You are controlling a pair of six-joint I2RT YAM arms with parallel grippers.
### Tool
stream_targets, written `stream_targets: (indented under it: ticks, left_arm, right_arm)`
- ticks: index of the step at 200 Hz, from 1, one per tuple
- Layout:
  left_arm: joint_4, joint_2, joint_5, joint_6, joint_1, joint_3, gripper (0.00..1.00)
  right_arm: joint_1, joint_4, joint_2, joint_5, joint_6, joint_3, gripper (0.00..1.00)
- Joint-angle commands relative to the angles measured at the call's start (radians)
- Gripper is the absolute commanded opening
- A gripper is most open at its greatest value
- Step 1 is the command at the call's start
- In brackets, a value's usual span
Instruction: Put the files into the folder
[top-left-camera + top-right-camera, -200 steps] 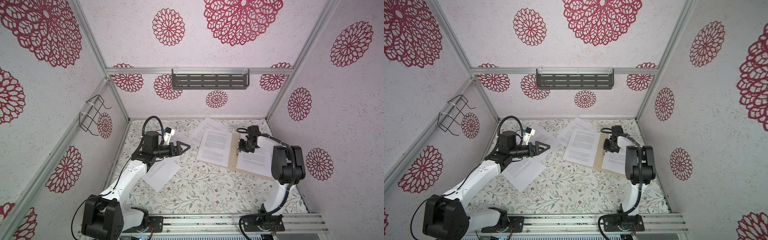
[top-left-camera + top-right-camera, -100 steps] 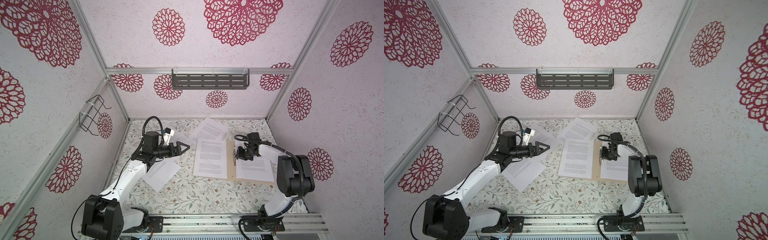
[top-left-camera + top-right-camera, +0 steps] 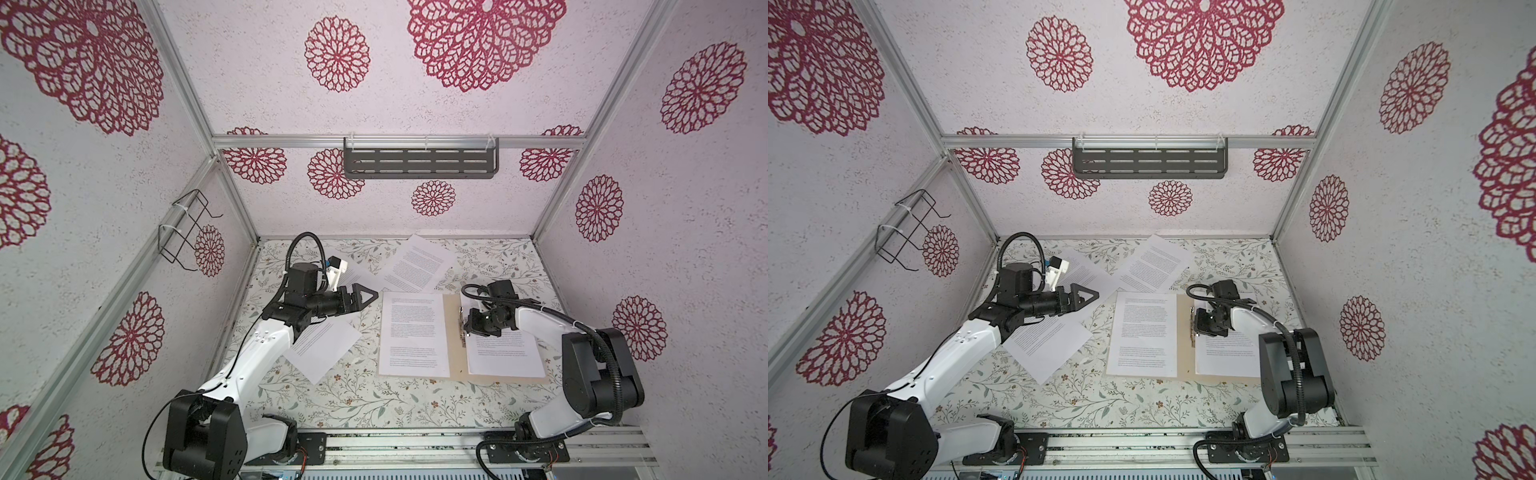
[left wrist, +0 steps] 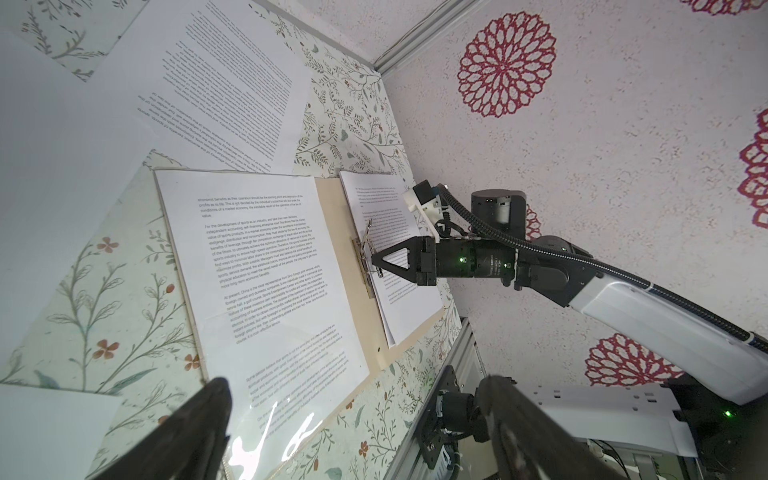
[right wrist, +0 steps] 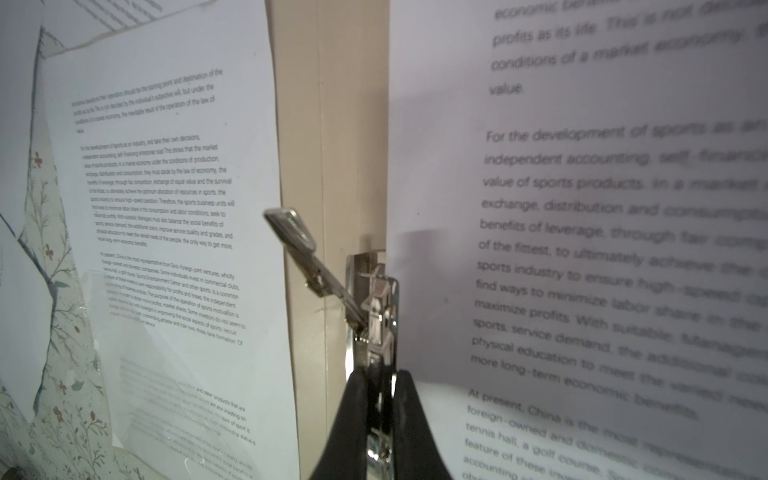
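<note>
Now, in both top views your right gripper is pinching shut on the folder's fastener, files lying either side of it. From the left wrist, your left gripper is gaping empty. From the right wrist, the fastener is sitting between the tips.

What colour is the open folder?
Plain tan; the folder shows best in the left wrist view.

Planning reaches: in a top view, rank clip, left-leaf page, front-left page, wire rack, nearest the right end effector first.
1. Clip: in right end effector.
2. Left-leaf page: beside clip.
3. Front-left page: under left arm.
4. Wire rack: left wall.
</note>
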Motion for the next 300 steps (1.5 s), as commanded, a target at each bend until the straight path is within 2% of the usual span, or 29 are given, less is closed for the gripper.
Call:
stream_targets:
  ticks: [1,14,26,63,107,136,159,181,196,206,215,246,300]
  left_arm:
    - [-0.021,0.001,-0.021,0.035,0.006,0.024,0.97]
    - [-0.037,0.004,-0.038,0.044,0.007,0.028,0.97]
    - [-0.063,0.005,-0.071,0.05,0.007,0.032,0.97]
    - [-0.165,-0.024,-0.269,0.071,0.007,0.035,0.97]
    - [-0.26,-0.126,-0.466,-0.07,0.04,-0.04,0.97]
    - [-0.295,-0.211,-0.524,-0.202,0.124,-0.144,0.97]
    - [-0.311,-0.277,-0.554,-0.31,0.237,-0.223,0.97]
    - [-0.313,-0.33,-0.611,-0.386,0.327,-0.299,0.97]
    - [-0.263,-0.348,-0.629,-0.42,0.37,-0.361,0.97]
    - [-0.185,-0.35,-0.596,-0.438,0.394,-0.415,0.97]
    - [-0.112,-0.348,-0.579,-0.454,0.404,-0.46,0.97]
    - [-0.108,-0.349,-0.691,-0.45,0.408,-0.517,0.97]
    - [0.032,-0.281,-0.655,-0.429,0.418,-0.572,0.97]
  right_arm:
    - [0.012,0.035,-0.039,-0.013,0.014,-0.008,0.05]
    - [0.013,0.049,-0.035,-0.012,0.017,-0.016,0.09]
    - [0.013,0.05,-0.033,-0.003,0.018,-0.014,0.17]
    - [0.012,0.047,-0.067,0.036,0.023,0.001,0.41]
    - [0.023,0.006,-0.173,0.099,0.041,0.03,0.49]
    - [0.121,-0.003,-0.181,0.112,0.028,0.093,0.53]
    - [0.225,0.022,-0.105,0.093,0.026,0.175,0.54]
    - [0.313,0.059,0.021,0.029,0.014,0.28,0.56]
    - [0.367,0.069,0.122,-0.028,0.008,0.366,0.57]
    - [0.408,0.093,0.185,-0.05,0.006,0.411,0.59]
    - [0.441,0.12,0.241,-0.072,0.001,0.448,0.6]
    - [0.511,0.162,0.428,-0.154,0.008,0.604,0.61]
    - [0.567,0.141,0.618,-0.216,0.016,0.757,0.61]
